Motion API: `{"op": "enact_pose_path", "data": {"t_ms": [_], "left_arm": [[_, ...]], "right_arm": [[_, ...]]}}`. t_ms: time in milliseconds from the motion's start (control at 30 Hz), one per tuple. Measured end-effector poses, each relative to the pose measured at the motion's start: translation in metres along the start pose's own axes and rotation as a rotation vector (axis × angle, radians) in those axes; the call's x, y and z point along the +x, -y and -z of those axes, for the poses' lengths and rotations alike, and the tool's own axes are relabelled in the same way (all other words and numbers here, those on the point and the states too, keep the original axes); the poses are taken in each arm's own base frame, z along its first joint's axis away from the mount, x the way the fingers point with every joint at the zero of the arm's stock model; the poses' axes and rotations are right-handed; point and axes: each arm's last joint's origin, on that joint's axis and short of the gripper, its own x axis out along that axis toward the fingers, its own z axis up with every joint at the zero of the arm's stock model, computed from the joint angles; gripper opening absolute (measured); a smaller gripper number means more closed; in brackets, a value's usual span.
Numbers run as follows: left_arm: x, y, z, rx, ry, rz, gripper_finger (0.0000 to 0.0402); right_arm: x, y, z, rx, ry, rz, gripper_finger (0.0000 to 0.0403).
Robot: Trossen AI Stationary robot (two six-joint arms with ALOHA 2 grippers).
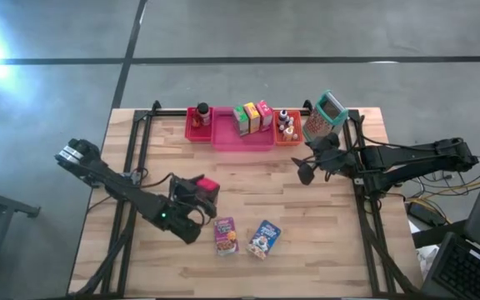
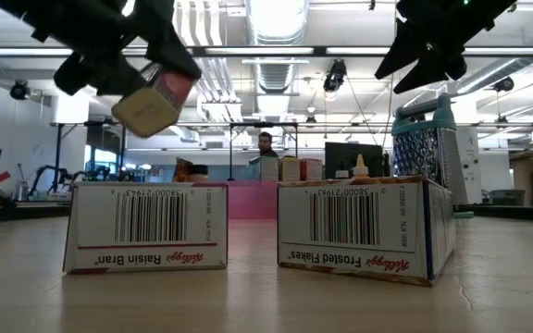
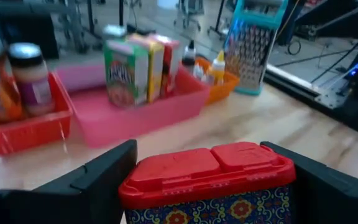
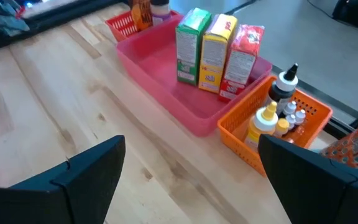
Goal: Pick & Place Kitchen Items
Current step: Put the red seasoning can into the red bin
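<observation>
The wooden table carries a pink bin holding green, yellow and red boxes, flanked by a red bin and an orange bin of small bottles. A purple box and a blue box lie near the front edge. The left gripper, raised off the table, clamps a red-lidded container; its lower half is cut off in the wrist view. The right gripper hovers beside the orange bin, fingers wide, empty
</observation>
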Motion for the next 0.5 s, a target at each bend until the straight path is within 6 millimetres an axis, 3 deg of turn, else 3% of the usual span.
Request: {"op": "enact_pose_path", "data": {"t_ms": [500], "left_arm": [[-0.003, 0.009, -0.019, 0.336, 0.257, -0.159, 0.033]], "right_arm": [[-0.002, -0.01, -0.019, 0.141, 0.166, -0.101, 0.0364]]}}
